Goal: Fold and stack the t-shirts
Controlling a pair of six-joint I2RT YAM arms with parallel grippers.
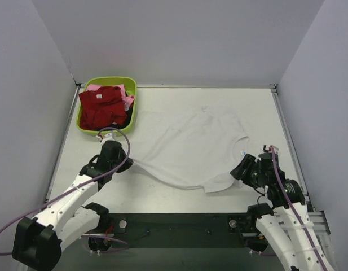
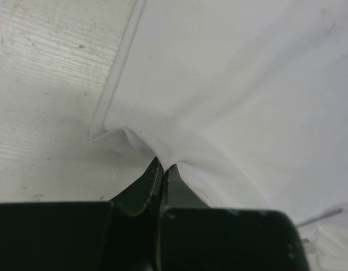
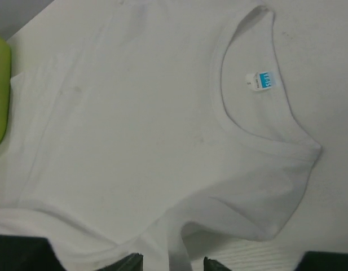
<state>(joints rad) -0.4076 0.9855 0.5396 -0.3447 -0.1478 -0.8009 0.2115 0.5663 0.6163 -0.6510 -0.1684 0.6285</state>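
At centre lies the white t-shirt (image 1: 190,149); only the top view shows the dark red t-shirt (image 1: 101,104) and pink t-shirt (image 1: 128,100) in the one green basin (image 1: 111,79), far left: three shirts. My left gripper (image 2: 163,168) is clamped on the white hem; my right gripper (image 3: 172,261) straddles a sleeve fold, fingers apart.

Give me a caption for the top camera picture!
Left gripper pinches the white t-shirt on the table, right gripper open at its other side; red shirt and pink shirt sit in green basin.
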